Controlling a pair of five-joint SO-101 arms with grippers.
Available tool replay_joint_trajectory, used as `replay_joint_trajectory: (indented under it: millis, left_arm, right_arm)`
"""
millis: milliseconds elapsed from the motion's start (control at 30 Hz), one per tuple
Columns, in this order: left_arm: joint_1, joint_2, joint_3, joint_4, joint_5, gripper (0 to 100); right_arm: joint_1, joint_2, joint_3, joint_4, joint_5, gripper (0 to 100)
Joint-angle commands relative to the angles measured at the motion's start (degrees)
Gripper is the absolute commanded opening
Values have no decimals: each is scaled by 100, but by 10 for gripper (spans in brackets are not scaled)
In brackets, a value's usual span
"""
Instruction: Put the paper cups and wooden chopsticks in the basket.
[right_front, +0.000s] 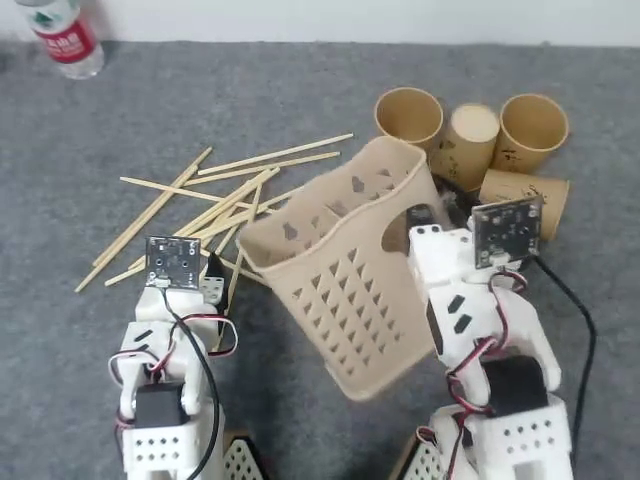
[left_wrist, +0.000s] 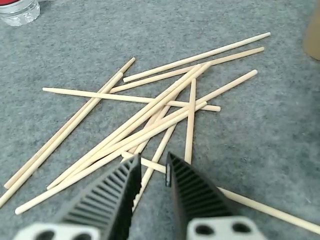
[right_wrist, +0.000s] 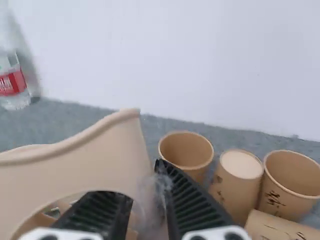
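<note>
High view puts the basket (right_front: 350, 290) in the middle of the grey bench (right_front: 300, 90), turned at an angle with its open mouth facing up. My right gripper (right_front: 425, 218) is at the basket's rim. In the right wrist view that gripper (right_wrist: 142, 185) is clamped on the basket (right_wrist: 75, 160) wall, one finger on each side of it. Four paper cups (right_front: 470, 140) sit just beyond the basket on the right: two upright, one upside down between them, and one lying on its side nearest the right arm. The wooden chopsticks (right_front: 220, 200) lie in a loose crossed pile on the bench left of the basket, a few reaching its rim. In the left wrist view my left gripper (left_wrist: 151, 164) hangs low over the near edge of the chopsticks (left_wrist: 150, 110), jaws slightly parted and holding nothing that I can make out. A plastic bottle (right_front: 65, 35) stands at the far left corner.
</note>
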Motion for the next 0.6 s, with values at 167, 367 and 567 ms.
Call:
replay_joint_trajectory:
  millis: [167,367,567]
  left_arm:
    - [44,-105,-22,-18,79,80]
    - [-369,-105,-321,-202,492,114]
    - [-686,-88,-1719,738,466,191]
  right_arm:
    - [-22,-189,316,-532,-554,7]
    - [40,-251,1108,-462,-571,7]
    - [57,-1288,1644,-479,-545,7]
